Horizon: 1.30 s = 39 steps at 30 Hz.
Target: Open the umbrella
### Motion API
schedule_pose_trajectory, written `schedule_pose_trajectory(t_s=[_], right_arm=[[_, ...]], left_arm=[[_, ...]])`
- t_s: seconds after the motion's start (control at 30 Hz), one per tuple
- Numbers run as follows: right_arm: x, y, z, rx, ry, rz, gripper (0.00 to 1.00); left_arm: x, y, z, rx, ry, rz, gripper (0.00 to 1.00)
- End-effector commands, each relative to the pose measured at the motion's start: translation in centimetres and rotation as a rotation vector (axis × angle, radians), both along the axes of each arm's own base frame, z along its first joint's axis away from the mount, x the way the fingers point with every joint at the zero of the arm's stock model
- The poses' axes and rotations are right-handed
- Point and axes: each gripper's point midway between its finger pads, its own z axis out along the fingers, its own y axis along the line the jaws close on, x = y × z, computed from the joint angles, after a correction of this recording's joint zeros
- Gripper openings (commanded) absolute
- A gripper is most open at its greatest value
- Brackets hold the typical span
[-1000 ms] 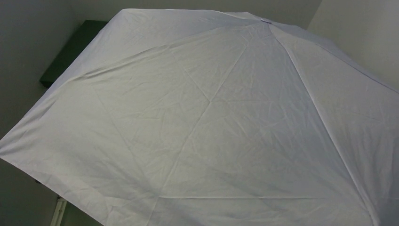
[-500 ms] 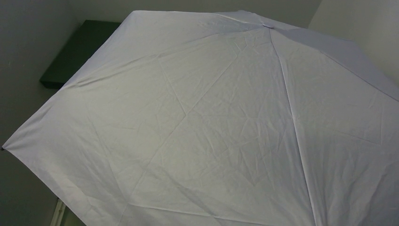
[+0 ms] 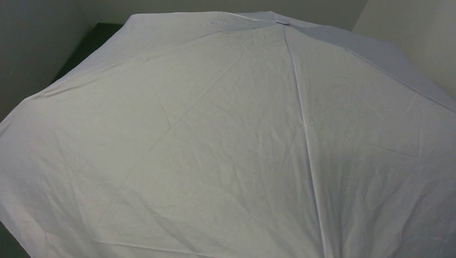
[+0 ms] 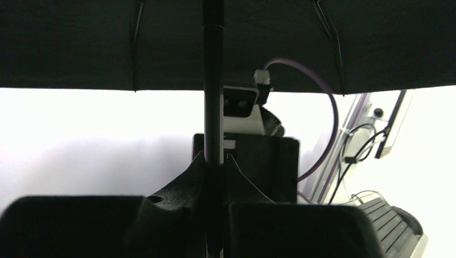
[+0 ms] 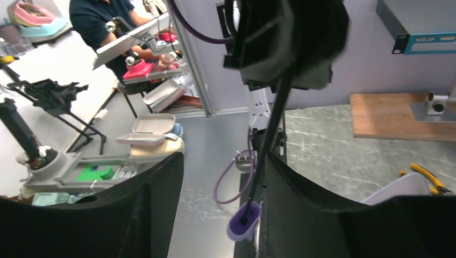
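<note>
The umbrella's pale lilac-white canopy (image 3: pixel 226 140) is spread open and fills the top view, hiding both arms. From below, in the left wrist view, it shows as a dark underside (image 4: pixel 80 43). My left gripper (image 4: pixel 214 158) is shut on the thin black shaft (image 4: pixel 213 80), which runs straight up into the canopy. In the right wrist view the shaft (image 5: pixel 271 129) comes down to the small lilac handle (image 5: pixel 244 221). My right gripper (image 5: pixel 223 161) is open. The handle hangs between its fingers, close against the right finger (image 5: pixel 301 199).
A corner of the dark table (image 3: pixel 91 43) shows at the top left of the top view, with walls behind. The right wrist view looks down on grey floor, a pale oblong case (image 5: pixel 153 126), a wooden board (image 5: pixel 398 115) and yellow pliers (image 5: pixel 427 177). A keyboard (image 4: pixel 392 226) lies at lower right of the left wrist view.
The canopy has swung and turned to the left: its seams and top cap moved left, and its left edge now covers more of the dark table and the lower left corner.
</note>
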Motion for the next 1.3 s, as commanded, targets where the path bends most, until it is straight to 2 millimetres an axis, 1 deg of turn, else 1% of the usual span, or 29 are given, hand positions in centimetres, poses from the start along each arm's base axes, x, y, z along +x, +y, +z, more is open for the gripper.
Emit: schedule_pose_trajectory(t_s=[0.0,0.17,0.23,0.3,0.37,0.4,0.43,0.47,0.7,0.77,0.83,0.9,0.93,0.97,1.0,1.07,1.1,1.13,1.17,1.2,1.23,1.27], right_arm=[[2.7,1.1,-2.0,-0.066,0.012,-0.052,0.59],[2.8,1.7,-1.0,-0.035,0.005,-0.001,0.60],[2.9,1.9,-0.8,-0.027,0.011,0.021,0.60],[2.5,2.0,-0.6,-0.016,0.034,0.055,0.59],[2.1,1.9,-0.6,-0.003,0.043,0.083,0.56],[1.9,1.9,-0.6,0.002,0.042,0.094,0.46],[1.6,1.8,-0.6,0.004,0.041,0.114,0.39],[1.2,1.7,-0.6,0.004,0.037,0.134,0.37],[-1.0,1.0,0.1,0.055,0.019,0.223,0.40],[-1.1,0.9,0.1,0.059,0.029,0.239,0.38],[-1.0,1.0,0.1,0.058,0.036,0.237,0.29],[-0.7,1.1,0.0,0.058,0.044,0.224,0.12],[-0.5,1.2,-0.1,0.059,0.049,0.211,0.00],[0.0,1.4,-0.2,0.062,0.061,0.184,0.00],[0.8,1.7,-0.6,0.048,0.113,0.144,0.00],[1.7,1.9,-0.8,0.051,0.125,0.082,0.00],[2.0,2.0,-0.8,0.053,0.135,0.062,0.00],[2.4,2.1,-0.9,0.055,0.148,0.043,0.00],[2.8,2.1,-0.9,0.055,0.160,0.022,0.00],[3.2,2.2,-0.9,0.049,0.169,-0.003,0.00],[3.6,2.2,-0.8,0.044,0.177,-0.034,0.00],[4.0,2.2,-0.4,0.043,0.171,-0.061,0.00]], left_arm=[[-2.4,3.4,5.0,-0.207,-0.051,-0.092,0.00],[-2.8,2.8,5.2,-0.218,-0.059,-0.128,0.00],[-2.7,2.4,5.1,-0.212,-0.061,-0.129,0.00],[-2.5,2.1,4.9,-0.211,-0.056,-0.124,0.00],[-2.4,2.0,4.7,-0.213,-0.058,-0.126,0.00],[-2.4,2.0,4.8,-0.217,-0.065,-0.130,0.00],[-2.3,1.8,4.6,-0.209,-0.065,-0.133,0.00],[-2.2,1.6,4.6,-0.202,-0.062,-0.138,0.00],[-1.6,1.1,3.7,-0.232,-0.063,-0.233,0.00],[-1.4,1.0,3.7,-0.242,-0.059,-0.255,0.00],[-1.3,0.7,3.6,-0.238,-0.060,-0.264,0.00],[-1.1,0.5,3.4,-0.227,-0.055,-0.258,0.00],[-1.0,0.6,3.3,-0.227,-0.053,-0.249,0.00],[-0.8,0.7,3.1,-0.226,-0.049,-0.237,0.00],[-0.5,1.1,3.1,-0.230,-0.041,-0.215,0.00],[0.1,1.6,2.6,-0.224,-0.015,-0.173,0.00],[0.5,1.8,2.2,-0.217,0.002,-0.151,0.03],[0.8,1.9,1.9,-0.203,0.015,-0.132,0.12],[0.9,2.1,1.6,-0.188,0.025,-0.116,0.26],[1.1,2.1,0.7,-0.157,0.042,-0.103,0.44],[1.3,2.3,0.1,-0.130,0.059,-0.089,0.63],[1.6,2.4,-0.7,-0.101,0.078,-0.069,0.73]])
